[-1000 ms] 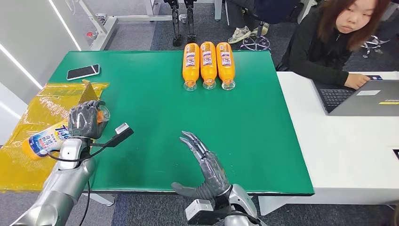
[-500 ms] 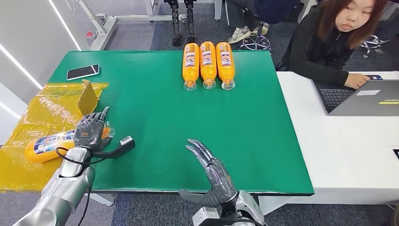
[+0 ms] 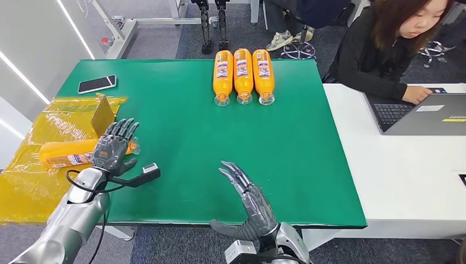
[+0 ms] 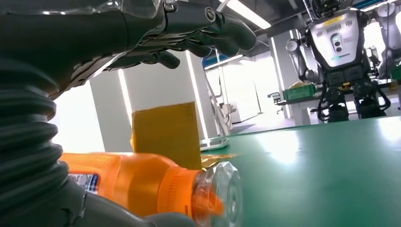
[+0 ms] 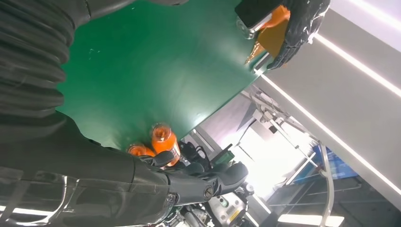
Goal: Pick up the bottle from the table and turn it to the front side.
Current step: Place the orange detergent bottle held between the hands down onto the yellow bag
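The bottle (image 3: 66, 154) lay on its side on the yellow sheet (image 3: 33, 181) at the worktop's (image 3: 181, 137) left edge, cap end toward the green mat. The left robot hand (image 3: 114, 147) was over that cap end with fingers spread wide, holding nothing; in the left wrist view the fingers (image 4: 208, 28) arched above the bottle (image 4: 142, 182) without touching it. The right robot hand (image 3: 247, 201) hovered open over the near edge, well apart from the bottle.

To do the step well, the left robot hand should probably close around the body rather than the tapering neck, then roll the bottle until the label faces front.

Most of the label was hidden, so which side faced up was hard to judge. Three more bottles (image 3: 243, 74) lay side by side at the far edge.
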You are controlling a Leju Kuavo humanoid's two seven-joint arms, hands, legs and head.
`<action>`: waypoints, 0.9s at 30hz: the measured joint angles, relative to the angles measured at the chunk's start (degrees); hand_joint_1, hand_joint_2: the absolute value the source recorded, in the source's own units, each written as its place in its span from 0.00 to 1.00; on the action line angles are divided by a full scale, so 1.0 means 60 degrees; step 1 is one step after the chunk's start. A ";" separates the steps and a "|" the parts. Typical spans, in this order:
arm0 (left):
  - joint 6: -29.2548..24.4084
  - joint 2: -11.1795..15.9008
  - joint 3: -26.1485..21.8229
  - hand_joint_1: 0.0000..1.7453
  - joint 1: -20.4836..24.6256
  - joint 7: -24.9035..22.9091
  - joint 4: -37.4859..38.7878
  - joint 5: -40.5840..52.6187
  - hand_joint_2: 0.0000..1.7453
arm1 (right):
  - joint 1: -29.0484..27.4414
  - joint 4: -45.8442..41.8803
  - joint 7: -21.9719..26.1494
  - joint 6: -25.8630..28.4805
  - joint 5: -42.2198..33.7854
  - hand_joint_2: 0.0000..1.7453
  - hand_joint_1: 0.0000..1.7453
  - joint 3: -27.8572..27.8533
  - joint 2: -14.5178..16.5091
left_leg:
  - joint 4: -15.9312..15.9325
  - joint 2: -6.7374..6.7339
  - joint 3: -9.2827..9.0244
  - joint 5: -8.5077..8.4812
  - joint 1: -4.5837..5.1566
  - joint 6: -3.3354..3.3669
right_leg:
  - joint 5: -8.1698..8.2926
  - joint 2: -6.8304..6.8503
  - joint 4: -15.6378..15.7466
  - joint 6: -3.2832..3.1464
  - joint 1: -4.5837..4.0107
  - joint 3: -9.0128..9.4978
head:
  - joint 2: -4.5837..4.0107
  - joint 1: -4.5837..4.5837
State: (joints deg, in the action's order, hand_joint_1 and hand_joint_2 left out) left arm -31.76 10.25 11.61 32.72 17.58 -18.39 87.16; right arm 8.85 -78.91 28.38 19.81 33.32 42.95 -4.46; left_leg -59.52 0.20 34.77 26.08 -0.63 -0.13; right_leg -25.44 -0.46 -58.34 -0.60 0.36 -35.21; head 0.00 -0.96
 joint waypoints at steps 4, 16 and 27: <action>0.1106 0.0090 0.0058 0.00 0.0145 0.0498 -0.0222 -0.0028 1.00 | -0.0070 -0.0003 0.0002 0.0160 0.0103 1.00 0.00 -0.0004 0.0000 | 0.0000 -0.0001 -0.0002 -0.0001 -0.0001 -0.0001 | 0.0001 -0.0002 0.0000 0.0000 0.0000 -0.0001 | 0.0000 0.0000; 0.5783 0.1429 0.1259 0.00 0.0585 0.3249 -0.2975 -0.4687 1.00 | -0.0711 -0.0428 -0.0134 0.0524 0.0453 1.00 0.00 -0.0300 -0.0062 | 0.0002 -0.0007 0.0002 -0.0003 -0.0003 -0.0006 | 0.0002 -0.0008 -0.0008 -0.0004 -0.0002 -0.0010 | 0.0000 0.0000; 0.6693 0.1547 0.2250 0.00 -0.0421 0.3756 -0.6740 -0.9039 1.00 | -0.0887 -0.1368 -0.0527 0.0309 0.0844 1.00 0.00 -0.0853 -0.0066 | -0.0001 -0.0005 0.0001 -0.0004 0.0004 -0.0004 | 0.0009 -0.0005 0.0003 0.0004 0.0002 -0.0004 | 0.0000 -0.0002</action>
State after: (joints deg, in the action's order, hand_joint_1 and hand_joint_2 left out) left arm 8.40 19.53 25.11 30.20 40.11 -58.83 32.93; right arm 3.52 -87.12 25.22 21.66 38.38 37.83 -4.86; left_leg -59.53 0.17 34.77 26.06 -0.60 -0.16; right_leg -25.39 -0.49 -58.32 -0.58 0.37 -35.23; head 0.00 -0.97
